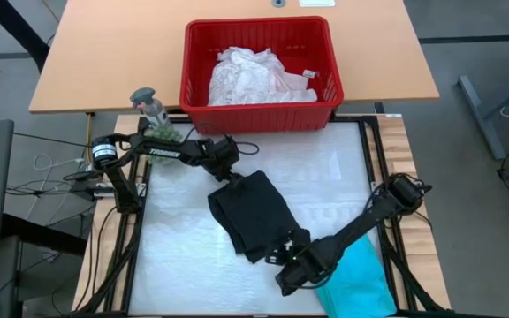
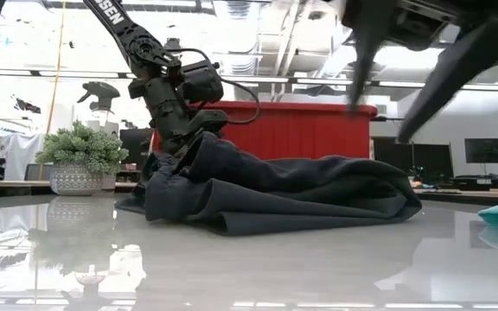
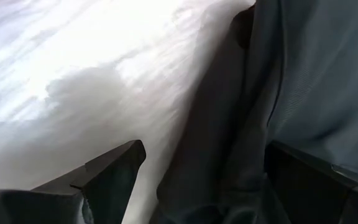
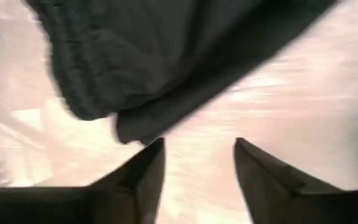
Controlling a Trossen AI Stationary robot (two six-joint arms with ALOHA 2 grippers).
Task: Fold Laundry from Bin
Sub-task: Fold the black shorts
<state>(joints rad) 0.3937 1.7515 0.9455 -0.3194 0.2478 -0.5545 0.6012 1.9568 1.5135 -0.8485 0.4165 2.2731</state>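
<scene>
The black garment (image 1: 256, 215) lies folded into a rough rectangle in the middle of the table; it also shows in the low view (image 2: 301, 194). My left gripper (image 1: 230, 177) is open at its far left corner, and a raised fold (image 3: 229, 180) lies between the fingers. My right gripper (image 1: 277, 256) is open and empty above the table, just short of the garment's near right edge (image 4: 135, 130). The teal garment (image 1: 358, 283) lies at the near right. The red bin (image 1: 259, 110) stands beyond the table's far edge, with the white lacy top (image 1: 250, 78) inside it. My left gripper's open fingers stand on either side of a raised fold at the black garment's far left corner (image 2: 199, 145), coming slanting down from the far left. One finger (image 3: 309, 186) overlaps the cloth. I cannot tell whether it touches.
A small potted plant (image 1: 157, 119) stands at the table's far left corner, close to my left arm. The bare glossy table (image 1: 184, 265) spreads to the near left of the black garment.
</scene>
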